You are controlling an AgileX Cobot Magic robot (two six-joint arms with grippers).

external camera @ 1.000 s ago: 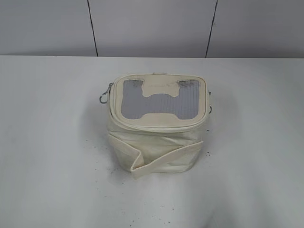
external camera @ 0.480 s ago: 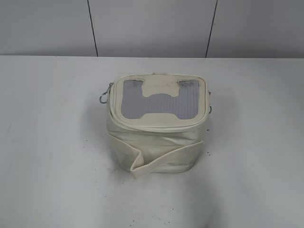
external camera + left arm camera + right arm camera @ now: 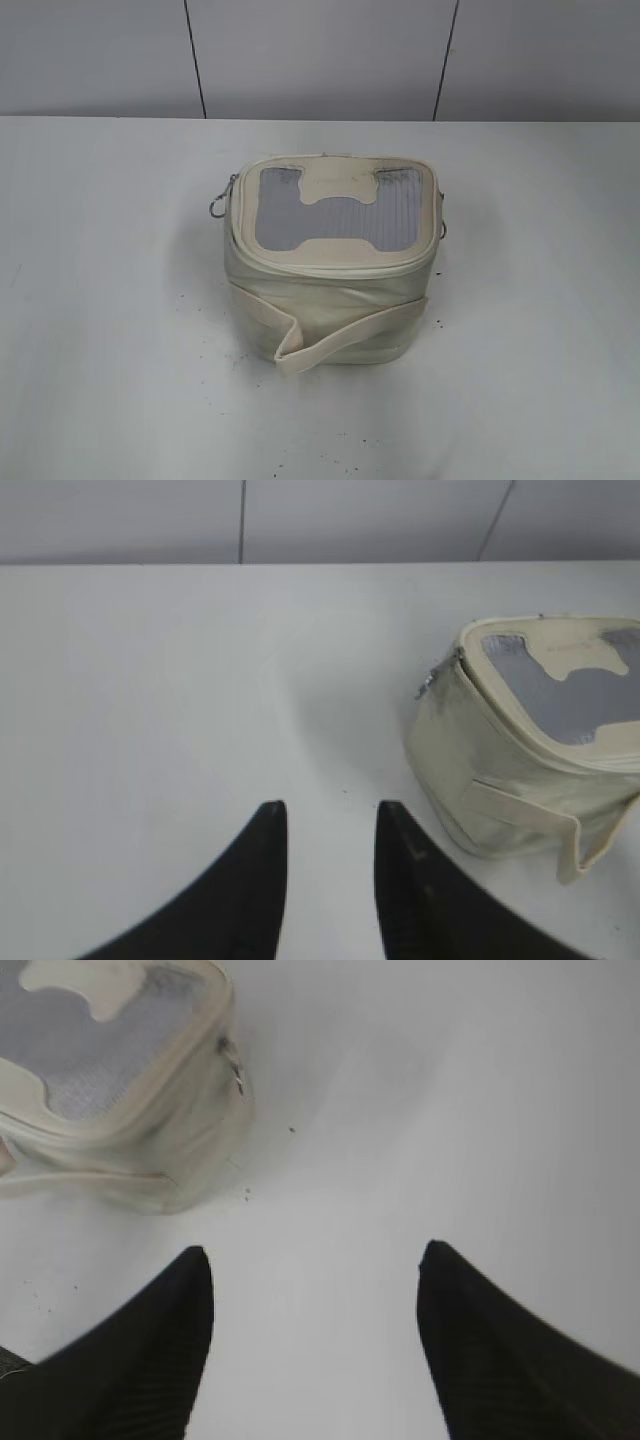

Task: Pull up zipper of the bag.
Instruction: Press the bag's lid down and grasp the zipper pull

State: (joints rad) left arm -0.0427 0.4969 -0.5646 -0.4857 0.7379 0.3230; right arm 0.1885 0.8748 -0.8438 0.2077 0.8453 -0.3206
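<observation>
The cream-white boxy bag (image 3: 330, 300) stands in the middle of the white table, its cream top with a grey H-shaped window facing up and a wide strap (image 3: 345, 335) wrapped round its body. The zipper (image 3: 330, 262) runs round the lid rim. One silver ring pull (image 3: 218, 208) hangs at the bag's left side, another (image 3: 443, 230) at its right. Neither gripper shows in the exterior view. My left gripper (image 3: 330, 815) is open and empty, left of the bag (image 3: 500, 770). My right gripper (image 3: 312, 1258) is wide open and empty, right of the bag (image 3: 150, 1130).
The white table (image 3: 100, 300) carries small dark specks near the bag's base. A grey panelled wall (image 3: 320, 60) stands behind the table's far edge.
</observation>
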